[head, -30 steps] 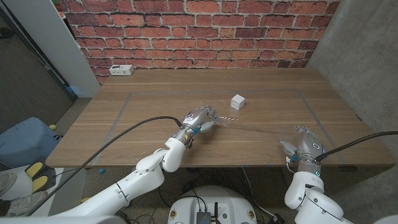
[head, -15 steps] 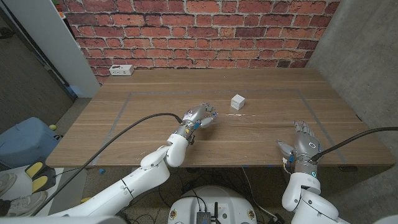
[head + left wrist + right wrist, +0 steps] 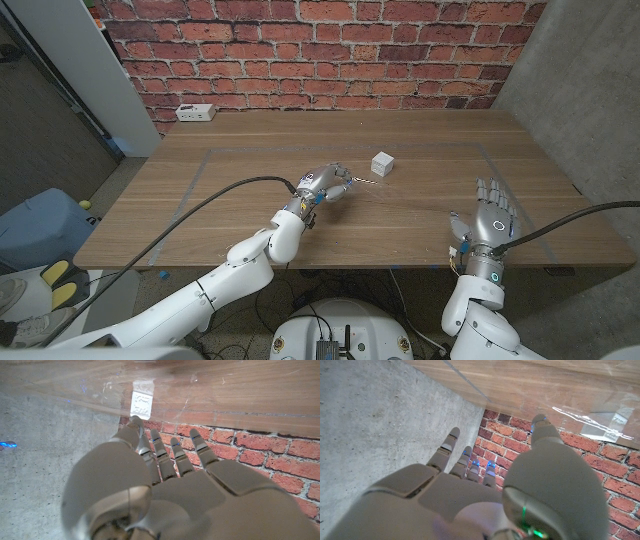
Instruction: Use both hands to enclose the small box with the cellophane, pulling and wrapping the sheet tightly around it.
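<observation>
A: Why is the left hand [image 3: 322,186] sitting mid-worktop [image 3: 230,190]?

B: It's just beside the small box [image 3: 381,164], on the near-left side of it. Its fingers [image 3: 176,457] look curled together near the cellophane [image 3: 400,190] edge, but whether they pinch it, I cannot tell.

A: And the box?

B: Resting on the worktop, unwrapped.

A: The right hand [image 3: 487,222]?

B: Well apart at the near edge, fingers [image 3: 451,445] spread, holding nothing, probably waiting to take the sheet's other side.

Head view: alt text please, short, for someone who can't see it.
A small white box sits on a wooden table, with the left robot hand beside it at the edge of a faint clear cellophane sheet. The right robot hand stands raised, fingers apart, near the table's front right.
</observation>
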`<state>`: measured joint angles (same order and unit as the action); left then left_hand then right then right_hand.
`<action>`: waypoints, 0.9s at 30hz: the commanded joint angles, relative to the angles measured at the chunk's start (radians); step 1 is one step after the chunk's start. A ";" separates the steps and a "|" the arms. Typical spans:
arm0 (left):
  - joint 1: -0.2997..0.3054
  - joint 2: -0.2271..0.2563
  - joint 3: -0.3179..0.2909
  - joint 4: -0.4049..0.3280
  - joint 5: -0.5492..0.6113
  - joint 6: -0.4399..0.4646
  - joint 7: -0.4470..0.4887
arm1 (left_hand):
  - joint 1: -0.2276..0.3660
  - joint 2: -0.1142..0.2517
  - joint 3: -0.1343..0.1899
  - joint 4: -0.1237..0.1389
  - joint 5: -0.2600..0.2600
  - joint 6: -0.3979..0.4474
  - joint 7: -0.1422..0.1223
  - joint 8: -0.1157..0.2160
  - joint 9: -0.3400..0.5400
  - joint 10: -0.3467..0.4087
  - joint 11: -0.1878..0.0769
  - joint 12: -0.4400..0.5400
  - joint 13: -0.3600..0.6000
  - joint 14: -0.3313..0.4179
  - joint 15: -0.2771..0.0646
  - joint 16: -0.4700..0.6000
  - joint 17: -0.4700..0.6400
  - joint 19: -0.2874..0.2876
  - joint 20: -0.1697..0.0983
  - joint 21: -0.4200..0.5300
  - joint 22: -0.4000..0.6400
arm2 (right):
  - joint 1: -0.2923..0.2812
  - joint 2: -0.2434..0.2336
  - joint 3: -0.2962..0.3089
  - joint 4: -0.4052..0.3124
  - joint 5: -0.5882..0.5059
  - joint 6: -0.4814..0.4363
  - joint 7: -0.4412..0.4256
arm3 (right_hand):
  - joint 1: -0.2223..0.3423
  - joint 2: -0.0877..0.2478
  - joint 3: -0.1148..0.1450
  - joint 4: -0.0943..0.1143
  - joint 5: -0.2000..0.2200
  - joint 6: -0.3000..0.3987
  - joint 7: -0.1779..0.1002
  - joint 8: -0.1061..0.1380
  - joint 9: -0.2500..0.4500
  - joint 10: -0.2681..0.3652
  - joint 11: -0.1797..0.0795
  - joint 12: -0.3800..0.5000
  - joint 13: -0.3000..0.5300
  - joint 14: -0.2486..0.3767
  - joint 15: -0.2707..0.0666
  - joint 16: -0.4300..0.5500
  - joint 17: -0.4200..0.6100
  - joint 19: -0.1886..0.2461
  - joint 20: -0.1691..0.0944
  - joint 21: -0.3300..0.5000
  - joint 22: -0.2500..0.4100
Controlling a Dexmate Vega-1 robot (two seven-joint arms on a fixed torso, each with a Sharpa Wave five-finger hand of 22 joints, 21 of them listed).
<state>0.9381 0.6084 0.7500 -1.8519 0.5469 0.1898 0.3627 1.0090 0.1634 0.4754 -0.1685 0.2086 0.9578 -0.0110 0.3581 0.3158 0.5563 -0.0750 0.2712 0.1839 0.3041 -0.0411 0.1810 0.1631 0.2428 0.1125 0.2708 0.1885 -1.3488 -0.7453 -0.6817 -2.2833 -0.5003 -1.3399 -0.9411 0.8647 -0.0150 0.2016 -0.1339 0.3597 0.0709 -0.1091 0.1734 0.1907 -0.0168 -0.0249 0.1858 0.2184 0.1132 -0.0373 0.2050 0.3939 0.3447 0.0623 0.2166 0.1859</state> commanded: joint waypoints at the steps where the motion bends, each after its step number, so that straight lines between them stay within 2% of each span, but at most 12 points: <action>1: -0.010 0.013 0.005 0.000 0.016 -0.039 0.001 | 0.011 -0.003 -0.004 0.001 0.011 0.125 0.110 0.008 0.057 -0.001 -0.004 -0.007 0.005 0.005 -0.030 -0.003 0.000 -0.001 -0.007 -0.002 0.004 | 0.096 -0.027 -0.093 0.026 -0.329 -0.056 0.456 | 0.001 -0.024 -0.009 -0.005 0.007 0.008 -0.013 0.015 0.003 -0.009 -0.001 0.004 0.003 -0.009 -0.003 -0.003 0.001 -0.007 -0.002 -0.001 0.004; 4: -0.003 0.008 -0.005 -0.004 0.002 -0.029 -0.002 | 0.013 -0.003 -0.003 0.000 0.012 0.128 0.119 0.009 0.061 0.003 -0.002 -0.008 0.005 0.005 -0.030 -0.003 0.000 -0.001 -0.007 -0.003 0.004 | 0.092 -0.013 -0.081 0.029 -0.457 -0.056 0.660 | 0.012 -0.030 -0.010 -0.009 0.016 0.046 -0.033 0.029 0.003 0.009 -0.012 0.015 0.002 -0.008 -0.002 0.001 -0.001 -0.004 0.000 0.000 0.003; 6: 0.002 0.001 -0.008 -0.006 0.003 -0.009 0.003 | 0.015 -0.003 -0.003 -0.001 0.013 0.129 0.123 0.009 0.064 0.007 0.000 -0.008 0.005 0.005 -0.030 -0.003 0.000 -0.001 -0.007 -0.003 0.004 | 0.086 -0.004 -0.071 0.027 -0.509 -0.056 0.742 | 0.019 -0.028 -0.008 -0.011 0.019 0.053 -0.038 0.032 0.003 0.013 -0.014 0.017 0.002 -0.009 0.001 0.002 -0.001 -0.004 0.000 0.000 0.003; 11: 0.008 -0.019 -0.011 -0.008 0.006 0.044 0.010 | 0.021 -0.003 -0.001 -0.004 0.016 0.135 0.132 0.010 0.072 0.015 0.005 -0.009 0.005 0.005 -0.029 -0.004 0.000 0.002 -0.006 -0.003 0.004 | 0.062 0.001 -0.056 0.007 -0.523 -0.056 0.737 | 0.013 -0.026 -0.011 -0.004 0.026 0.094 -0.034 0.043 0.002 0.037 -0.017 0.027 0.001 -0.001 0.004 0.009 0.000 -0.003 0.003 0.001 0.003; 14: 0.009 -0.030 -0.009 -0.007 0.013 0.070 0.023 | 0.024 -0.003 0.000 -0.005 0.018 0.139 0.137 0.010 0.078 0.024 0.005 -0.009 0.005 0.005 -0.027 -0.004 0.000 0.004 -0.006 -0.003 0.004 | 0.049 0.001 -0.054 -0.005 -0.580 -0.056 0.794 | 0.012 -0.023 -0.011 -0.002 0.028 0.104 -0.034 0.045 0.002 0.042 -0.018 0.029 0.001 0.001 0.000 0.011 0.000 0.000 0.004 0.002 0.003; 17: 0.010 -0.052 -0.004 -0.004 0.032 0.119 0.047 | 0.027 -0.004 0.000 -0.006 0.020 0.139 0.137 0.010 0.082 0.030 0.008 -0.008 0.005 0.006 -0.026 -0.004 0.000 0.008 -0.004 -0.002 0.004 | 0.035 0.008 -0.054 -0.010 -0.652 -0.056 0.863 | 0.028 -0.008 0.000 -0.006 0.031 0.112 -0.035 0.046 0.002 0.047 -0.018 0.031 0.000 0.001 0.001 0.012 0.000 0.001 0.005 0.002 0.003; 21: 0.006 -0.069 -0.001 0.007 0.023 0.133 0.066 | 0.030 -0.005 0.000 -0.007 0.022 0.145 0.143 0.011 0.087 0.035 0.011 -0.009 0.005 0.007 -0.023 -0.004 0.000 0.014 -0.005 0.000 0.004 | 0.023 0.011 -0.055 -0.015 -0.724 -0.056 0.939 | 0.042 0.002 0.008 -0.010 0.032 0.119 -0.040 0.046 0.002 0.053 -0.020 0.033 0.000 0.004 0.001 0.015 0.000 0.002 0.005 0.003 0.003; 23: -0.001 -0.070 -0.001 0.015 0.007 0.112 0.070 | 0.031 -0.006 0.001 -0.007 0.023 0.146 0.144 0.011 0.089 0.037 0.014 -0.009 0.005 0.008 -0.022 -0.004 0.000 0.016 -0.005 0.001 0.004 | 0.019 0.026 -0.051 -0.004 -0.783 -0.056 0.992 | 0.047 0.003 0.010 -0.012 0.032 0.120 -0.042 0.046 0.002 0.054 -0.021 0.032 0.000 0.007 0.002 0.016 -0.001 0.003 0.006 0.003 0.003; 26: -0.012 -0.057 0.004 0.017 -0.008 0.082 0.057 | 0.033 -0.006 0.001 -0.007 0.025 0.147 0.144 0.011 0.092 0.039 0.011 -0.009 0.005 0.009 -0.021 -0.004 0.000 0.019 -0.005 0.002 0.004 | 0.019 0.034 -0.054 0.010 -0.802 -0.049 0.982 | 0.057 0.003 0.014 -0.017 0.031 0.119 -0.062 0.043 0.001 0.054 -0.027 0.032 -0.001 0.008 0.002 0.016 -0.002 0.005 0.006 0.003 0.002; 27: -0.022 -0.045 0.010 0.020 -0.009 0.056 0.047 | 0.033 -0.006 0.001 -0.007 0.025 0.148 0.144 0.011 0.093 0.039 0.010 -0.010 0.005 0.010 -0.021 -0.004 0.000 0.019 -0.005 0.002 0.004 | 0.029 0.045 -0.062 0.029 -0.812 -0.044 0.961 | 0.069 0.001 0.018 -0.022 0.031 0.111 -0.090 0.036 0.001 0.052 -0.031 0.030 -0.001 0.009 0.001 0.016 -0.004 0.006 0.007 0.004 0.002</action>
<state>0.9422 0.5615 0.7450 -1.8498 0.5617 0.2753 0.4060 1.0286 0.1597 0.4753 -0.1685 0.2258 0.9594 -0.0124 0.3638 0.3160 0.5869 -0.0626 0.2653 0.1838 0.3040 -0.0410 0.1771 0.1633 0.2537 0.1087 0.2708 0.1883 -1.3130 -0.7337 -0.7374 -2.2857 -1.1443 -1.3929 -0.1497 0.9112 -0.0102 0.2094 -0.1496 0.3815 0.1882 -0.1619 0.2153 0.1909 0.0356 -0.0440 0.2153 0.2184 0.1105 -0.0344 0.2147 0.3899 0.3430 0.0683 0.2167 0.1861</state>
